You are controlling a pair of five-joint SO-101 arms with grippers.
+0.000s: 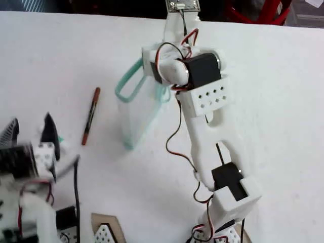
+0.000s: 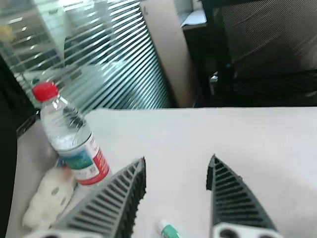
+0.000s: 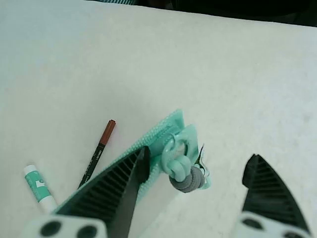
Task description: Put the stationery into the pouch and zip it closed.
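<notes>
the pouch [image 3: 166, 139] is seen on the tabletop [image 3: 237, 64] beneath the right end effector [image 3: 198, 156]. its jaws are spread apart on either side of the zip pull [image 3: 184, 174], and nothing is clamped. the pen [image 3: 96, 153] and a green-and-white stick [image 3: 38, 186] are seen lying outside the pouch, the pen just beside it. the left end effector [image 2: 177, 159] is likewise spread and empty, with the stick close by it; a water bottle [image 2: 69, 134] is seen farther off.

if the pull is closed on and dragged now, the pouch is likely to be zipped with the stationery not yet inside. the light pouch could also be shoved or tipped, since it is braced by nothing. whether its mouth is open enough for the pen cannot be told. the round stick could be nudged and rolled away if the left jaws are closed off-centre.
</notes>
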